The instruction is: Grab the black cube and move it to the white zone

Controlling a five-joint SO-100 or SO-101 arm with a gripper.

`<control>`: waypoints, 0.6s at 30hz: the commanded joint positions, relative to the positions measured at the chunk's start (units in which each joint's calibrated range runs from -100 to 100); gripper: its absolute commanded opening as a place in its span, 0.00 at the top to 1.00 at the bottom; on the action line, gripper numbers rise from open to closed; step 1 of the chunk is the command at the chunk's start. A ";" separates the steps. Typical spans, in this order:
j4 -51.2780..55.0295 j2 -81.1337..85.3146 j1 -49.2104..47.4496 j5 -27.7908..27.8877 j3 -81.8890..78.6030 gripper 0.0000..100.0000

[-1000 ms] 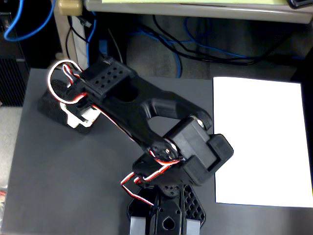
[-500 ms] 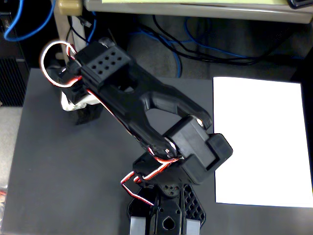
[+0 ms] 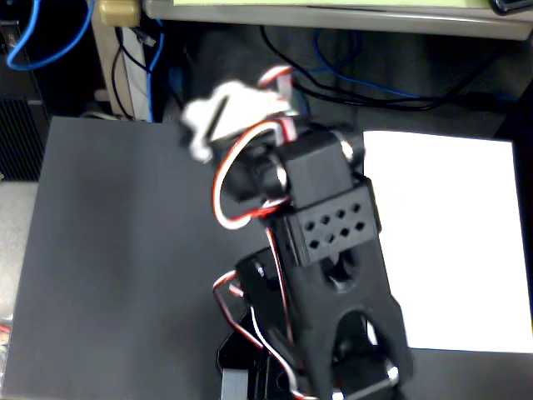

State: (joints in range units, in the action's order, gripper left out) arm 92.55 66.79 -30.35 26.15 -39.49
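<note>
The white zone point(image 3: 450, 242) is a white paper sheet lying on the right part of the dark grey table point(image 3: 117, 250). My black arm point(image 3: 329, 225) rises from the bottom middle and reaches toward the table's far edge. Its tip is a dark blur just beyond a motion-blurred white patch, and I take the gripper point(image 3: 218, 117) to be there. The fingers cannot be made out, so open or shut is unclear. The black cube does not show; it is either hidden by the arm or lost against the dark background.
Red and white wires point(image 3: 229, 192) loop along the arm. Blue and black cables point(image 3: 50, 42) hang beyond the table's far edge, under a pale shelf point(image 3: 333, 12). The arm overlaps the sheet's left edge.
</note>
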 commanded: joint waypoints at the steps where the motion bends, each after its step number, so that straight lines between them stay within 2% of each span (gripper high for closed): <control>1: -0.36 0.28 13.06 -0.79 3.68 0.99; 7: 0.07 0.28 35.65 -0.74 16.46 0.99; 13: -2.25 -0.31 46.91 -0.27 25.25 0.99; 18: -11.17 -19.96 56.40 1.83 25.62 0.99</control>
State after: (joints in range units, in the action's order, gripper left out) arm 85.54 57.80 21.12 26.25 -16.73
